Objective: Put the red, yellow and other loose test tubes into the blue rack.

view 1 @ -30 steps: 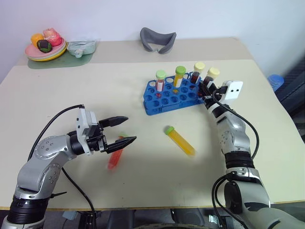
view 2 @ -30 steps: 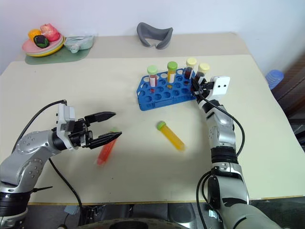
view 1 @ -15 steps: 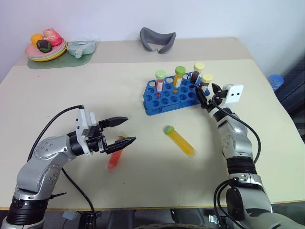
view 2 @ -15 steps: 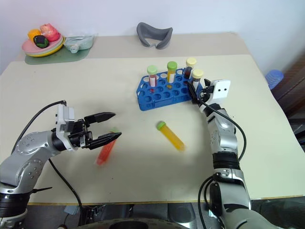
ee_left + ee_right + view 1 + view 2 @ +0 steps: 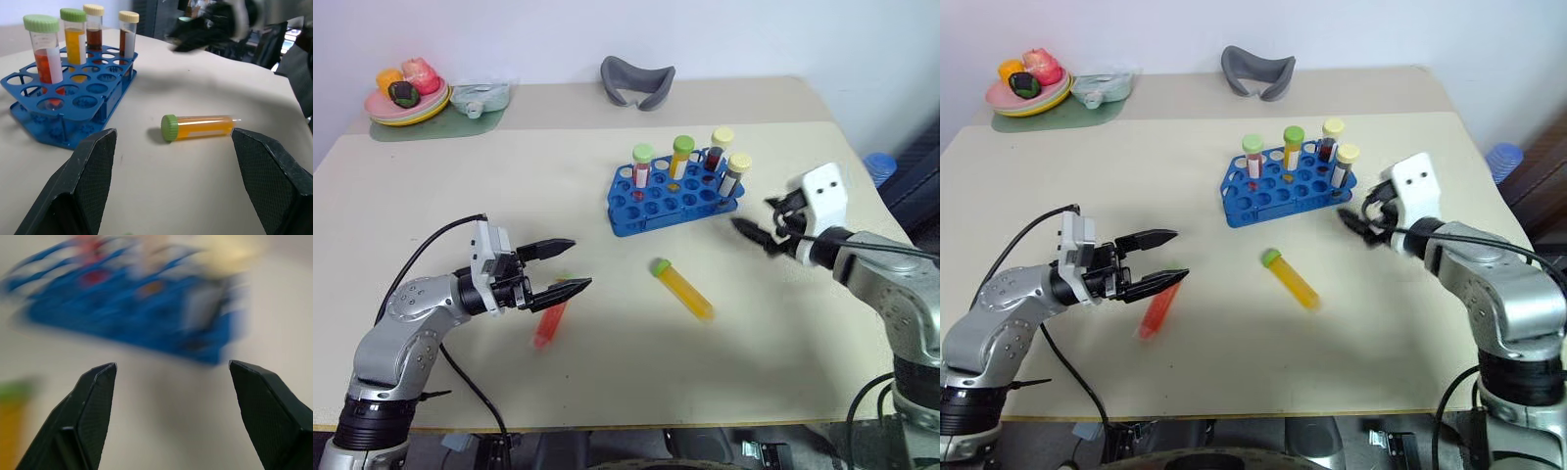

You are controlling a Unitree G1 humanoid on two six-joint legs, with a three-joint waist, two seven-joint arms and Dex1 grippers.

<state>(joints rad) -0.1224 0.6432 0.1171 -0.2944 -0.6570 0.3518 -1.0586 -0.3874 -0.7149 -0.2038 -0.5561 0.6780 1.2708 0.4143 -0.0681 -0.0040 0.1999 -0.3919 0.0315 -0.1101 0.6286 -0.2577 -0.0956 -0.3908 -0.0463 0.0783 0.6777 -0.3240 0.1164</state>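
Nearest on the counter (image 5: 460,186), the left gripper (image 5: 566,266) hangs with jaws spread and empty just above the red tube (image 5: 548,325). This tube lies flat, its long axis running near to far, directly under the gripper tips. The left arm is closest to it. To the right, the yellow tube (image 5: 683,289) lies slantwise, green cap toward the far left, between both arms. The right gripper (image 5: 756,233), released and empty, has drawn back from the blue rack (image 5: 672,194) since a second ago, leaving a fourth tube standing there. The left gripper has stayed put.
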